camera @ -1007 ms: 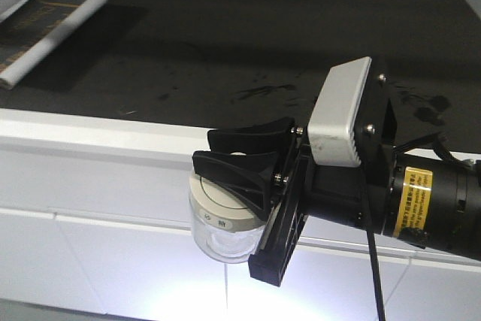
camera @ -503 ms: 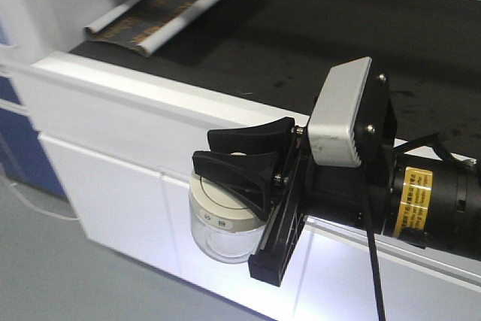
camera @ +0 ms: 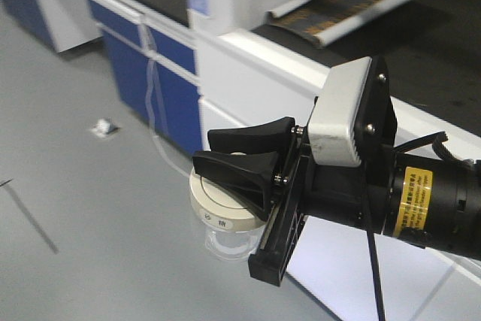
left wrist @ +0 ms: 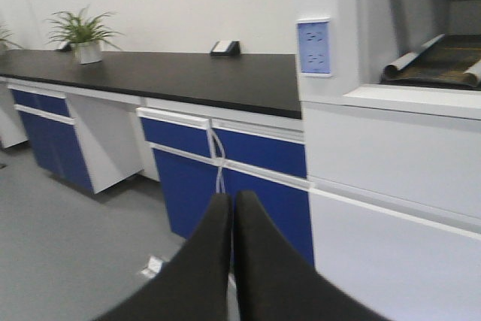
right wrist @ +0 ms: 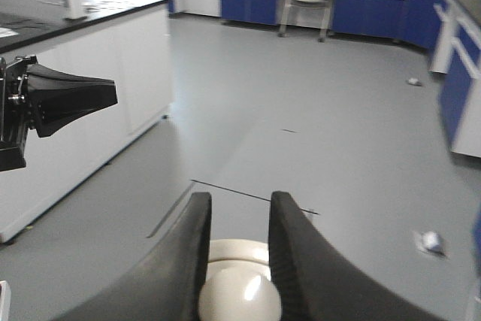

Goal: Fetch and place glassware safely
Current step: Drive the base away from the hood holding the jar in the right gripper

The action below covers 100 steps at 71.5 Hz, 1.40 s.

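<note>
The fetch looks done. The right fingers (camera: 239, 174) are clenched on the jar (camera: 224, 212) at its lid. The jar hangs in the air at the lower centre of the front view, over grey floor (camera: 83, 231), and touches no surface. Placing is what is left, and I cannot tell yet where it will be set down. The black surface (camera: 443, 50) carrying a roll (camera: 361, 16) sits at the upper right, well apart from the jar.

Only the front view shows the clear glass body under the lid. The right wrist view sees the jar (right wrist: 239, 291) from above, knob between the fingers, with open floor ahead. The left wrist view shows the left fingers (left wrist: 207, 261) pressed together on nothing, facing blue cabinets (left wrist: 248, 155).
</note>
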{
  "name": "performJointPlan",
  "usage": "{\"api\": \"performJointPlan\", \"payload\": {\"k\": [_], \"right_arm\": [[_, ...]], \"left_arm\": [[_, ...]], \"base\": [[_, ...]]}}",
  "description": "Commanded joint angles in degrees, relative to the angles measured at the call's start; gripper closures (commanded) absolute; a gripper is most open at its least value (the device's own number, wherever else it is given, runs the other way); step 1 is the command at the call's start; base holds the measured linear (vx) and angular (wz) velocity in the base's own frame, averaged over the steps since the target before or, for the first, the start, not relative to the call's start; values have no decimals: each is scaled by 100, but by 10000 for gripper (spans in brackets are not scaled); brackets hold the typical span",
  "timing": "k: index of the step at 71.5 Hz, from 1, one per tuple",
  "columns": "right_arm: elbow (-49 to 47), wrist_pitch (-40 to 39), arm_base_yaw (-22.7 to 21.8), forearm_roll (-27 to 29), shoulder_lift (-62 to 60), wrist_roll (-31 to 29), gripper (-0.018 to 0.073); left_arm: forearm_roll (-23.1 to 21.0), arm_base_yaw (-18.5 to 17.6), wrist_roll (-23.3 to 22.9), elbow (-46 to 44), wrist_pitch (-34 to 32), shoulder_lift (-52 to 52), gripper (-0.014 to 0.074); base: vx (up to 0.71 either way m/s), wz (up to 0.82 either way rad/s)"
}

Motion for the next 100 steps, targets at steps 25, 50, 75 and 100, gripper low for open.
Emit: {"api": "performJointPlan", "payload": {"k": [25, 50, 75, 100], "right_arm": [[-174, -184, 3, 249, -133, -35, 560], [-174, -184, 3, 249, -133, -35, 560], [-174, -179, 3, 249, -133, -32, 560], [-174, -182, 3, 249, -133, -32, 560]], "left_arm": [[-35, 4, -52, -165, -399, 75, 603], [-35, 4, -52, -165, -399, 75, 603], [-35, 4, -52, -165, -399, 75, 603], [-35, 4, -52, -165, -399, 75, 603]], "base": [[-8, 71], [-5, 69], [2, 32], [9, 15]]}}
